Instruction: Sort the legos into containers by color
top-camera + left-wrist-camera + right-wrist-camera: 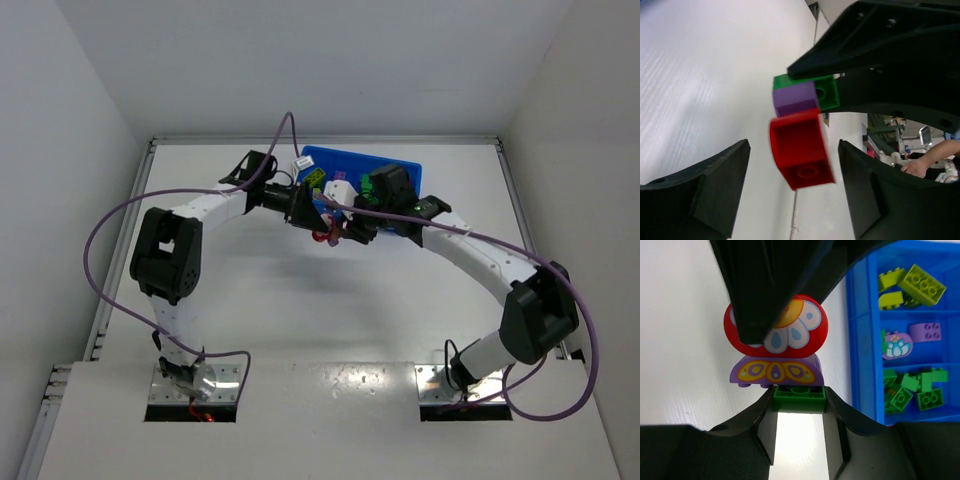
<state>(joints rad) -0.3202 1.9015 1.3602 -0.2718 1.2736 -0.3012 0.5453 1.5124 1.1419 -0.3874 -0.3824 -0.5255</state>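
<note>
A stack of three legos hangs above the table beside the blue tray (400, 165): a green brick (799, 394), a purple arched one (775, 372) and a red rounded one (805, 325). My right gripper (799, 397) is shut on the green brick. My left gripper (794, 146) is open, with the red brick (800, 150) between its fingers and a gap on each side. In the left wrist view the purple (795, 99) and green (825, 92) bricks sit beyond the red one. In the top view both grippers meet in front of the tray, left (318, 215) and right (345, 228).
The tray (862, 340) lies just behind the stack. Its compartments hold yellow-green bricks (920, 282), purple bricks (925, 331) and several green bricks (912, 390). White walls enclose the table on three sides.
</note>
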